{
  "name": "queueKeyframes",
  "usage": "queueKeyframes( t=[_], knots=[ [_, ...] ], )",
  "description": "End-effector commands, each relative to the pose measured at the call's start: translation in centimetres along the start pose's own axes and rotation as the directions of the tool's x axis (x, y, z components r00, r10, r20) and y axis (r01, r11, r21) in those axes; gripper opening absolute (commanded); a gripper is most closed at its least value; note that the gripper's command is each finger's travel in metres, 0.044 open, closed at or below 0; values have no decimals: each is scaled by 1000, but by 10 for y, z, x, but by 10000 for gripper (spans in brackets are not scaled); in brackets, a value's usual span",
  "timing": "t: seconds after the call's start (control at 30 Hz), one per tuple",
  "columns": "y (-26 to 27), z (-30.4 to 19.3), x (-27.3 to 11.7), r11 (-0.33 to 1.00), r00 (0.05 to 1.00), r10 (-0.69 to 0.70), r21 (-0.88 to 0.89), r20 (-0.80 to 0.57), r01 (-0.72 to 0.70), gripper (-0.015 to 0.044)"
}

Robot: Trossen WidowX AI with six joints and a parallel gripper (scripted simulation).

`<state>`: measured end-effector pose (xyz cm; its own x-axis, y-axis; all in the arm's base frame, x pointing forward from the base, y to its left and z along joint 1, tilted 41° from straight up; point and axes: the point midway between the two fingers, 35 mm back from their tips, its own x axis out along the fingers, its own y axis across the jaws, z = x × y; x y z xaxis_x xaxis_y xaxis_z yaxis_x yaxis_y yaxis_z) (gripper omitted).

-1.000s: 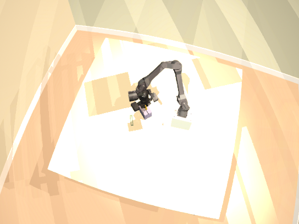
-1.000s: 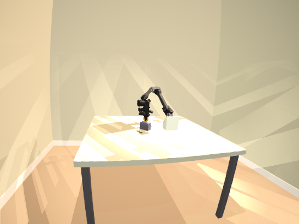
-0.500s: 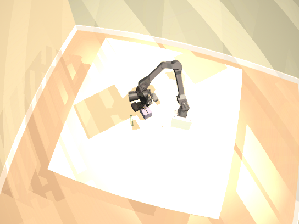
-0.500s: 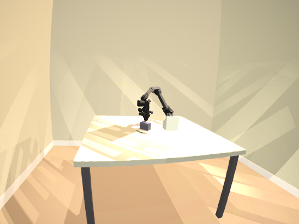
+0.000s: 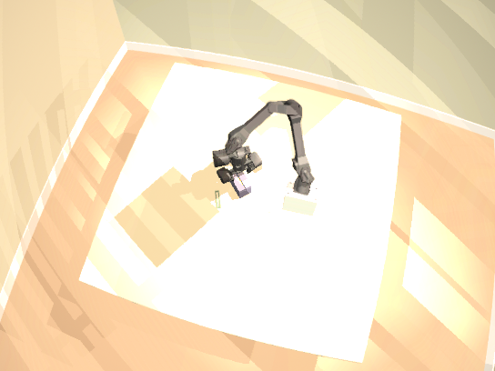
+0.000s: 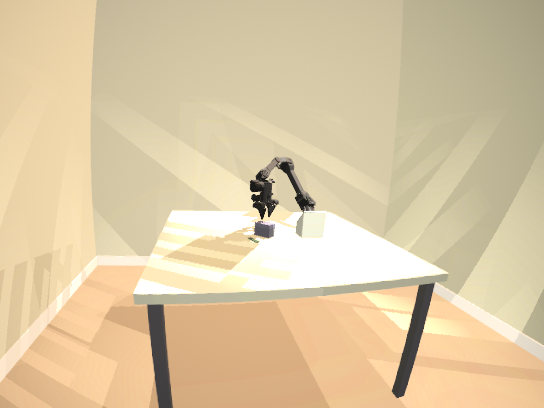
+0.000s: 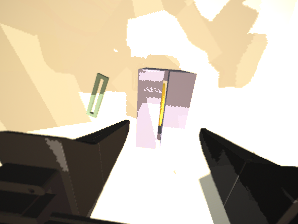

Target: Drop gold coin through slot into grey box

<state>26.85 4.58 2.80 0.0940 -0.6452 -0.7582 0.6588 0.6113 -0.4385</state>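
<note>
Top view, centre: my gripper hangs just over the grey box; the green holder lies at its lower left, without coin

Exterior view, centre: I stand vertical above the box on the table, so the drop goes straight

Wrist view, middle: my jaws are spread wide, gripping nothing; the gold coin stands edge-on along the slot, probably partly inside; how deep, I cannot tell

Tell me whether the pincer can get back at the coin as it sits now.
Probably not: the open pincer hangs above the box, but the coin sits edge-on in the slot, with only its thin rim showing.
</note>
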Motion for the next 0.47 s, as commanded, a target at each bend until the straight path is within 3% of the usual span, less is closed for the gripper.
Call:
queueKeyframes(
  t=[0.0, 0.1, 0.43],
  knots=[
    [1, -1, -14, 1000, 1000, 6, 1, -2, -6, 440],
    [-3, -1, -43, 1000, 1000, -1, 0, 0, 1, 440],
    [-3, -1, -46, 1000, 1000, -2, 0, 0, 2, 440]
  ],
)
